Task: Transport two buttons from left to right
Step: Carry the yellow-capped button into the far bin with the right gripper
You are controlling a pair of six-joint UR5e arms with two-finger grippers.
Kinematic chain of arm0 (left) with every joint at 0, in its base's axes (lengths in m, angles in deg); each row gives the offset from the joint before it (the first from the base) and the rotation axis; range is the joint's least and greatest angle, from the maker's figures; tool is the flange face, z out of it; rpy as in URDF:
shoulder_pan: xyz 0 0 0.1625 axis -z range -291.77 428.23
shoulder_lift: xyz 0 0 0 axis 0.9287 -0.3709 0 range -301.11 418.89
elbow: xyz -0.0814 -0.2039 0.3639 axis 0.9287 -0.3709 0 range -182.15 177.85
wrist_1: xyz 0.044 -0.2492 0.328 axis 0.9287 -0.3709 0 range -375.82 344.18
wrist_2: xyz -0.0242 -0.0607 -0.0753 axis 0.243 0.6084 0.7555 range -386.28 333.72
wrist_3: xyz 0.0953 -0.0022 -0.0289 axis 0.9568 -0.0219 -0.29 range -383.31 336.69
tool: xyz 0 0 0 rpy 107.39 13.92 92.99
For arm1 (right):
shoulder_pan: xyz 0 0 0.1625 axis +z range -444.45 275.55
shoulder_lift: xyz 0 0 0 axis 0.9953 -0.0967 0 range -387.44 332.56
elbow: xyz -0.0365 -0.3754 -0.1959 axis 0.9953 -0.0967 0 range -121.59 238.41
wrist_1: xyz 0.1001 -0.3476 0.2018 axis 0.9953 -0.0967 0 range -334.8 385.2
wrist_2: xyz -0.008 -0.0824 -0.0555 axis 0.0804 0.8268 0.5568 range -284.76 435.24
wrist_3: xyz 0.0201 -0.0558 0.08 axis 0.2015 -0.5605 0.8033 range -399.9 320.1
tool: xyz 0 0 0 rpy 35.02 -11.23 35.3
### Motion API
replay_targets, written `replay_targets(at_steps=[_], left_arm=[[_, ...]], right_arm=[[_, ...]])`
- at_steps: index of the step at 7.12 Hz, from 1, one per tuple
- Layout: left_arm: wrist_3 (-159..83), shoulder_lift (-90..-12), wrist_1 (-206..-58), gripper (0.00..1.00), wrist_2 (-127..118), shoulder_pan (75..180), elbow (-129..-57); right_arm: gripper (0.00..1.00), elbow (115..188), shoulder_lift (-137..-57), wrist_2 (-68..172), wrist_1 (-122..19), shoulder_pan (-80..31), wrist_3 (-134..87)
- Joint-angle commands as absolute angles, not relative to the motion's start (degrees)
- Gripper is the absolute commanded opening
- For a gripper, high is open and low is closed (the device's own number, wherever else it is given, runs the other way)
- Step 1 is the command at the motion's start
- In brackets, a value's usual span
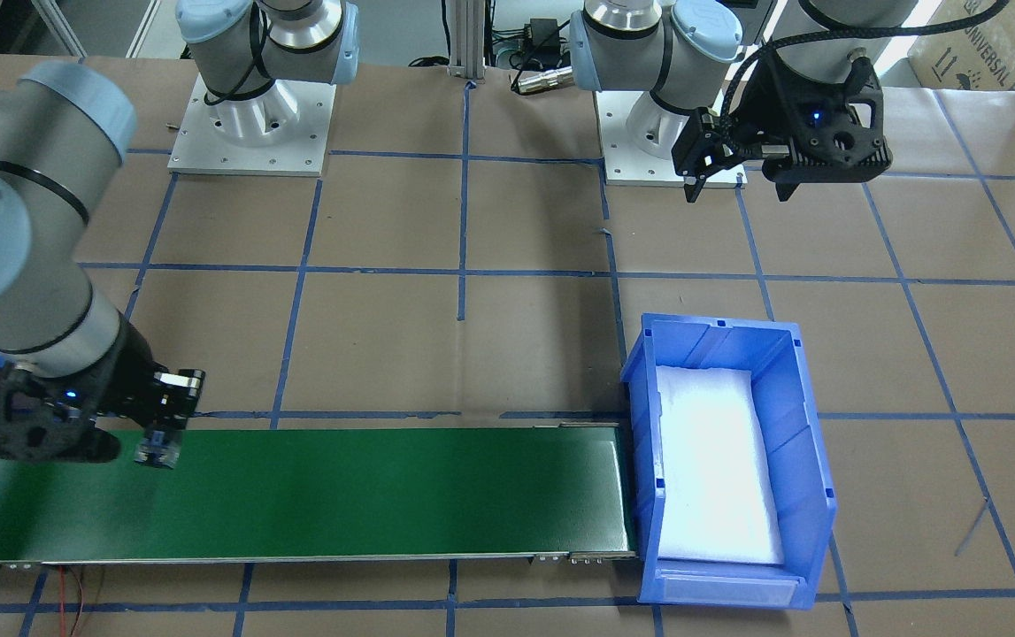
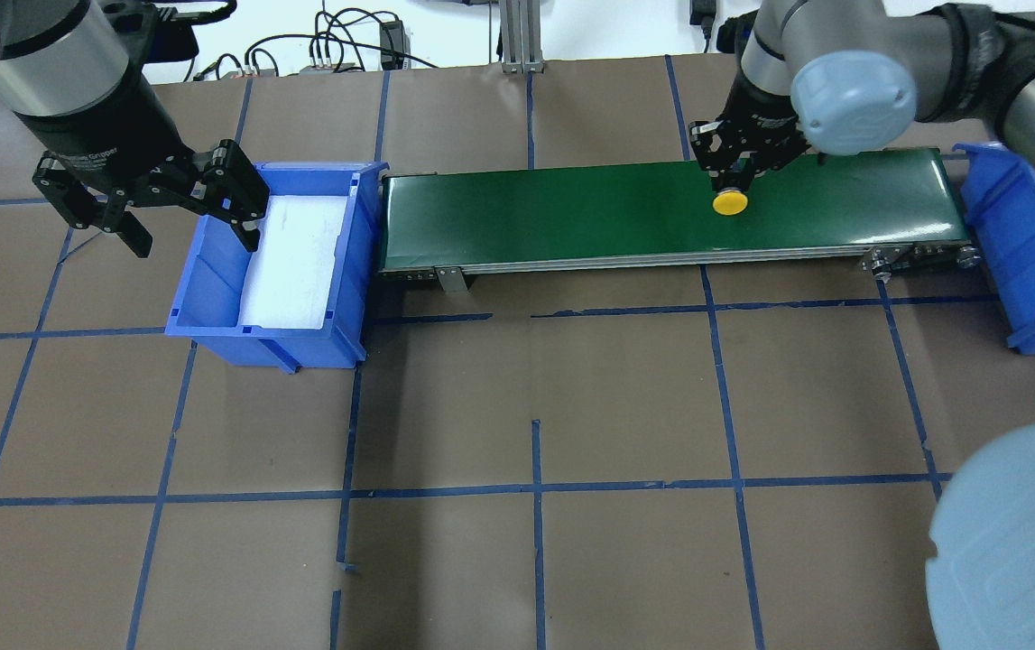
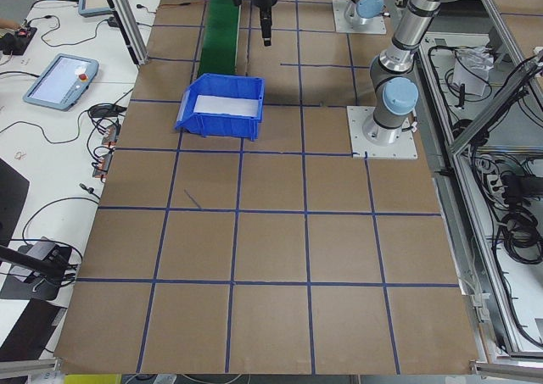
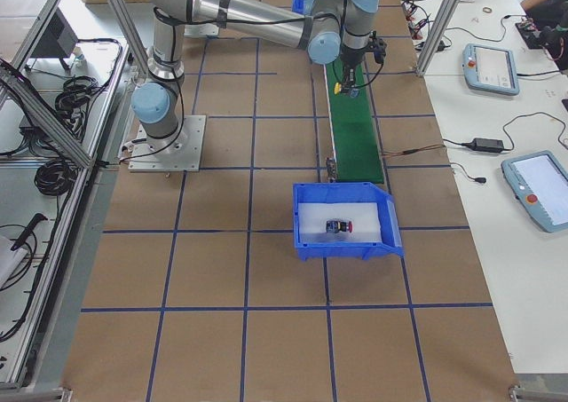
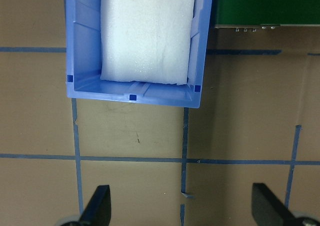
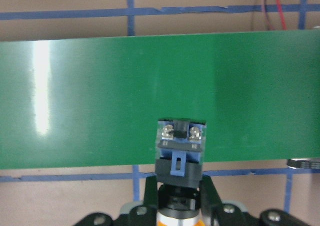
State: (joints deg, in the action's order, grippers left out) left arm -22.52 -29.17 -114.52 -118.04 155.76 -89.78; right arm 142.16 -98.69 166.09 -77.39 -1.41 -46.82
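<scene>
- Overhead exterior: the right gripper (image 2: 735, 176) clamps the yellow button (image 2: 730, 203) above the green belt (image 2: 553, 212), in the belt's right half and short of the right bin (image 2: 1022, 271). The left gripper (image 2: 192, 236) hangs spread and empty at the left bin (image 2: 255, 336), whose foam pad (image 2: 296, 262) lies bare.
- Exterior front-facing: the right gripper sits low over the belt near one end. The button is too small here to make out. The left gripper hangs apart from the left bin.
- Exterior left: both grippers are too distant to judge. The near bin shows only foam.
- Exterior right: the red button (image 4: 339, 227) lies on the foam inside the right bin. The yellow one is held over the belt beyond it.
- Left wrist-mounted: two fingers (image 5: 97, 208) stand wide apart with nothing between them, and the left bin lies ahead.
- Right wrist-mounted: fingers (image 6: 149, 198) pinch the black body (image 6: 165, 171) just behind the blue-and-silver contact block (image 6: 181, 136), which points out over the belt.
  - The cap (image 6: 176, 219) sits back toward the wrist.
  - The button looks light and rigid.
  - The domed cap is likely slippery, and the screw terminals are likely the delicate part.
  - The squared black body is therefore the sound place to grip, near mid-length so the button does not pivot.
</scene>
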Motion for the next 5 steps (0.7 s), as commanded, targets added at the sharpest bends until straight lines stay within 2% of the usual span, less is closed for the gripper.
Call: replay_targets(at_steps=[1,3,5], left_arm=[[-22.52,-29.17,-114.52,1.00,-118.04,155.77,-89.78],[-22.52,-29.17,-114.52,1.00,-118.12,155.77,-89.78],[-22.52,-29.17,-114.52,1.00,-118.04,155.77,-89.78]], right_arm=[[0.05,141.55,-101.70,167.70,-73.85,-13.72,-64.51],[0.05,140.33,-101.62,168.49,-74.20,-24.63,-78.94],[0.05,136.04,-99.18,168.84,-74.91,-30.72,-88.90]])
